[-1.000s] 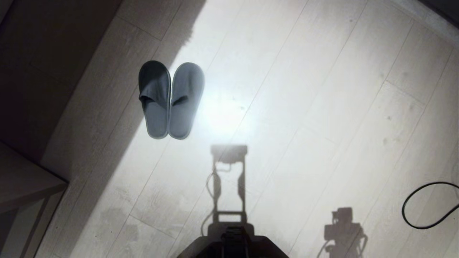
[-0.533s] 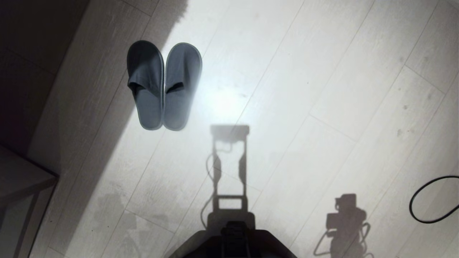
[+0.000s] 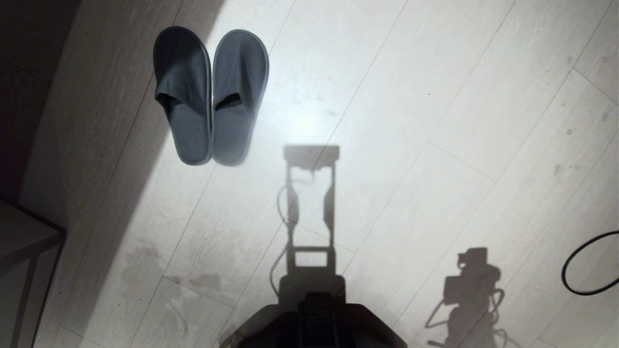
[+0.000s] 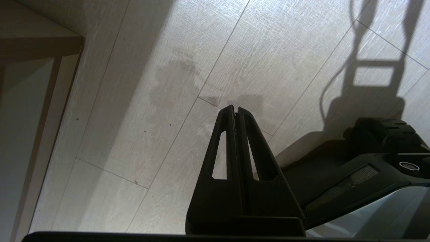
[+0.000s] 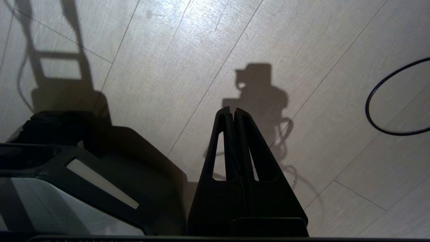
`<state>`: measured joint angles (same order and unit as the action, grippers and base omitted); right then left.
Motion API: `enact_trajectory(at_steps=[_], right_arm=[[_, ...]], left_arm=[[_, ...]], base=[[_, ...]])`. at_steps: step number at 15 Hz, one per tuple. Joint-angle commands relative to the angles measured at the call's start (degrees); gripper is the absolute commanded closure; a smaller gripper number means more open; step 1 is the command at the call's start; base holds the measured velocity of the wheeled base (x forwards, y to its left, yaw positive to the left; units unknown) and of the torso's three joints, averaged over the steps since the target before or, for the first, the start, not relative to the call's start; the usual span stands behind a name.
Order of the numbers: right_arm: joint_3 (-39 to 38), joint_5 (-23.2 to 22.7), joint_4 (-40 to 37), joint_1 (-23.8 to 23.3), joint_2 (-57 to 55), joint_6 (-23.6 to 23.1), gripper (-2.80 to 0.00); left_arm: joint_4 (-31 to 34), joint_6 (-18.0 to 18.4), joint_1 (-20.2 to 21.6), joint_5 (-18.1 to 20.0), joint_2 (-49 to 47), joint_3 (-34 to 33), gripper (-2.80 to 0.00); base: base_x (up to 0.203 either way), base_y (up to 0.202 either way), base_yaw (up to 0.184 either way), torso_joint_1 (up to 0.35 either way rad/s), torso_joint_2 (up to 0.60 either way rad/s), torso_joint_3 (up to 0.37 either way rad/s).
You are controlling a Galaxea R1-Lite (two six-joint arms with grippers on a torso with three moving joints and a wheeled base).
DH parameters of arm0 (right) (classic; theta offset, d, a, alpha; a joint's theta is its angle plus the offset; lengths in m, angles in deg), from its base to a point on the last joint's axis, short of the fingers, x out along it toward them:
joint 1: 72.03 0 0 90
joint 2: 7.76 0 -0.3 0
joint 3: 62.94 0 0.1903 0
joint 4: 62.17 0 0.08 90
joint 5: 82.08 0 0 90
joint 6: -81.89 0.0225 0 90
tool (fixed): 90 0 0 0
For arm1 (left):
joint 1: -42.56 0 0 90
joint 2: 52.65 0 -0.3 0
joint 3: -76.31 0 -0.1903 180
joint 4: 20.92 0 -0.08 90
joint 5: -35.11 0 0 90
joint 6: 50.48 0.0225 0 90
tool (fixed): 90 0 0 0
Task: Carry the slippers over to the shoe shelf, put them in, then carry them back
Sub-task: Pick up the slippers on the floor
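The pale plank floor point(image 3: 435, 121) fills the scene, with the slippers point(image 3: 210, 94) lying side by side and touching, toes away from the robot, ahead and to its left, apparently laid out for pickup. Both the left end effector point(image 4: 234, 108) and right end effector point(image 5: 231, 109) hang closed and empty beside the base, well apart from the pair; a black cable point(image 3: 587, 263) loops at the right.

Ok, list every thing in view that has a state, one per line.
slippers: side by side on the floor, touching, upright, toes pointing away from the robot, not held
left gripper: shut, empty, above the floor
right gripper: shut, empty, above the floor
black cable: lying looped on the floor
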<state>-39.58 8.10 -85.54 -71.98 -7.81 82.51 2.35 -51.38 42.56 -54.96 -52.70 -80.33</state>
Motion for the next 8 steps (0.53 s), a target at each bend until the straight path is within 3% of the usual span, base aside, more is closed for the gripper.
enact_trajectory(at_steps=[1, 8], right_arm=[[0.0, -0.01, 0.0, -0.03, 0.05, -0.01, 0.0], [0.0, -0.01, 0.0, 0.03, -0.04, -0.01, 0.0]], left_arm=[[0.01, 0.02, 0.0, -0.02, -0.04, 0.0, 0.0], [-0.08, 0.35, 0.0, -0.02, -0.04, 0.0, 0.0]], base=[[0.0, 0.0, 0.0, 0.0, 0.0, 0.0], [0.0, 0.0, 0.0, 0.0, 0.0, 0.0]])
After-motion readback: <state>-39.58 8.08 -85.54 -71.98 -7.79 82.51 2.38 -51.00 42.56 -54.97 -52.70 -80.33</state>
